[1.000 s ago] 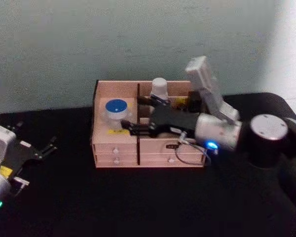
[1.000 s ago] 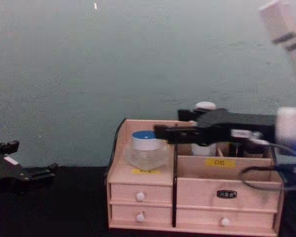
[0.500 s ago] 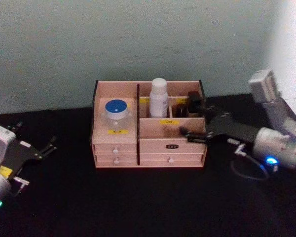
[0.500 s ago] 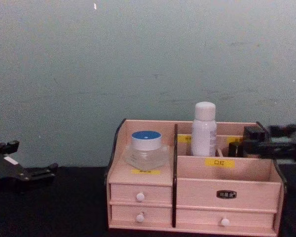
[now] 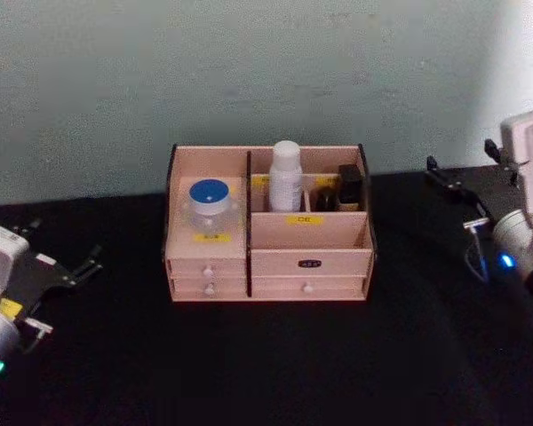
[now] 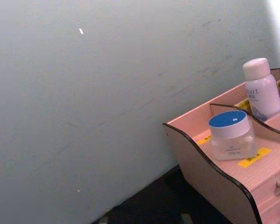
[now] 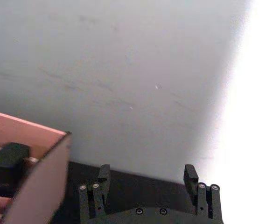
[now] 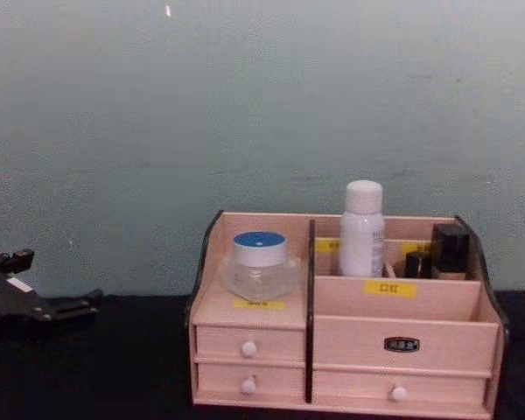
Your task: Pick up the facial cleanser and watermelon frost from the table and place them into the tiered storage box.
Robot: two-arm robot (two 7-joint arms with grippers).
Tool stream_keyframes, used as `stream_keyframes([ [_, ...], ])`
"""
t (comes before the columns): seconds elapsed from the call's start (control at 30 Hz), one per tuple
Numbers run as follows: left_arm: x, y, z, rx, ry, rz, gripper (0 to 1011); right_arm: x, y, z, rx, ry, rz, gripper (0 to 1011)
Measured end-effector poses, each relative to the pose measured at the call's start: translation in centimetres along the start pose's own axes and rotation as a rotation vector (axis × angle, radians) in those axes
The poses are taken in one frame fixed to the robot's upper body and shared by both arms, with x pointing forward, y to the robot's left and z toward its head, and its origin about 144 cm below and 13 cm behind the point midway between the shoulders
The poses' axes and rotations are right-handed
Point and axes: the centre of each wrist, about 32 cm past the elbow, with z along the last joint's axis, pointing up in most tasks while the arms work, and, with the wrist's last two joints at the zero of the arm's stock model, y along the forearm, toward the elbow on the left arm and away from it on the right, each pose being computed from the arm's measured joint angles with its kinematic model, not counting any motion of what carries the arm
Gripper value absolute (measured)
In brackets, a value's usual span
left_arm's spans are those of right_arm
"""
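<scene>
At table edges, left gripper (image 5: 67, 271), right gripper (image 5: 457, 182)

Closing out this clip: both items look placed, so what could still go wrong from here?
1. The watermelon frost sits on the open top of the tiered storage box's left section, with no front wall; a bump to the box could slide it off.
2. The facial cleanser stands tall, upright in a rear compartment beside small black bottles; a knock might tip it.
3. The open right gripper sits right of the box, level with it, so a careless sweep could clip that side.
</scene>
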Motion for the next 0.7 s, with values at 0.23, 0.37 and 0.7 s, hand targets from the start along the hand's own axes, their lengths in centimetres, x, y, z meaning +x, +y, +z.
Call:
stream_keyframes([
  [0.23,0.0,0.0,0.0,0.0,0.0,0.0,1001,-2.9,1.2,-2.0,-0.056,-0.072,-0.073,1002],
  [0.37,0.0,0.0,0.0,0.0,0.0,0.0,1001,-4.1,1.5,-2.8,-0.092,-0.091,-0.066,1002],
  [0.7,0.0,0.0,0.0,0.0,0.0,0.0,1001,-4.4,1.7,-3.2,-0.141,-0.08,-0.07,1002],
])
